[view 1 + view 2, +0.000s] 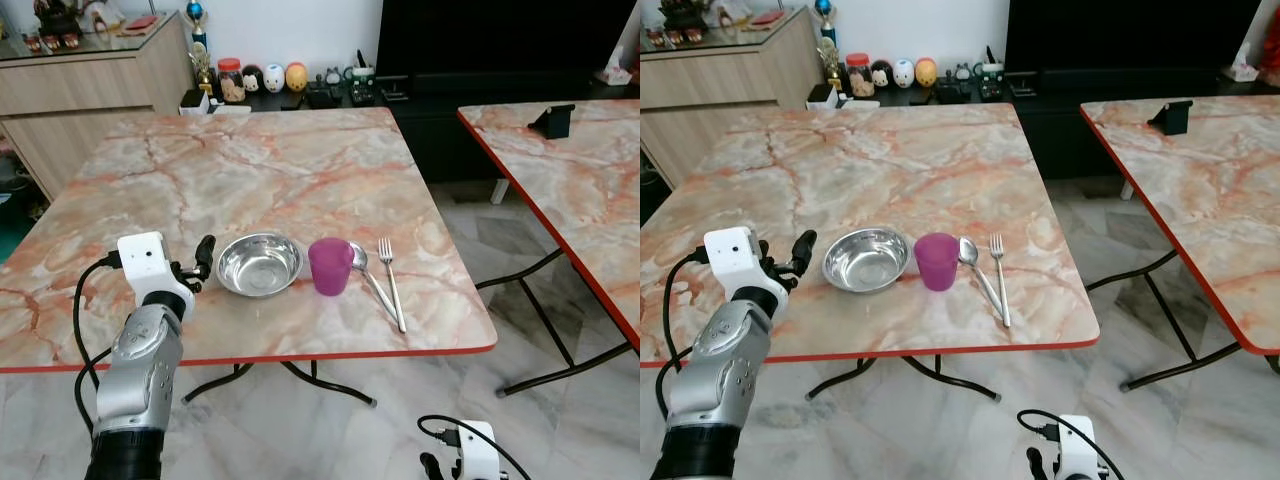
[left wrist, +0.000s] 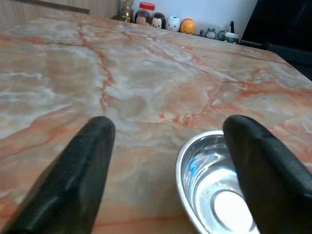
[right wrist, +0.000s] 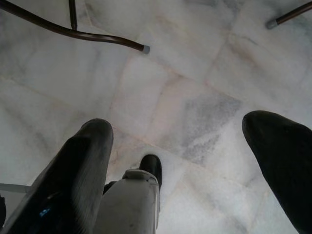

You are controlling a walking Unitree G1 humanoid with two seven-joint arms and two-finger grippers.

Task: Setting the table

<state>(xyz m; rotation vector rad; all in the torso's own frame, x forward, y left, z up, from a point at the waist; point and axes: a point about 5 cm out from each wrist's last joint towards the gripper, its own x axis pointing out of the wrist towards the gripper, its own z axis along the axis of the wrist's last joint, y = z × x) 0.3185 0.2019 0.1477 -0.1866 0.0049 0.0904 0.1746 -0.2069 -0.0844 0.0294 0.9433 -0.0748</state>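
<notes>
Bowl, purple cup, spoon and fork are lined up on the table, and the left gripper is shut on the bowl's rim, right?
Not quite: the left gripper is open beside the bowl, not gripping it, as the left wrist view shows. The rest holds.

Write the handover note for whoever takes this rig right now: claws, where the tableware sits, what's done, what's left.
Left claw: open, empty, over the marble table just left of the steel bowl, not touching it.
Right claw: open, empty, arm hanging idle below the table edge, pointing at the floor.
Tableware: bowl, purple cup, spoon and fork stand in a row along the near edge, left to right. The cup touches or nearly touches the bowl; the spoon's head lies right behind the cup.
Done: all four pieces are on the table.
Left: likely only spacing them out, if a neater setting is wanted.
</notes>
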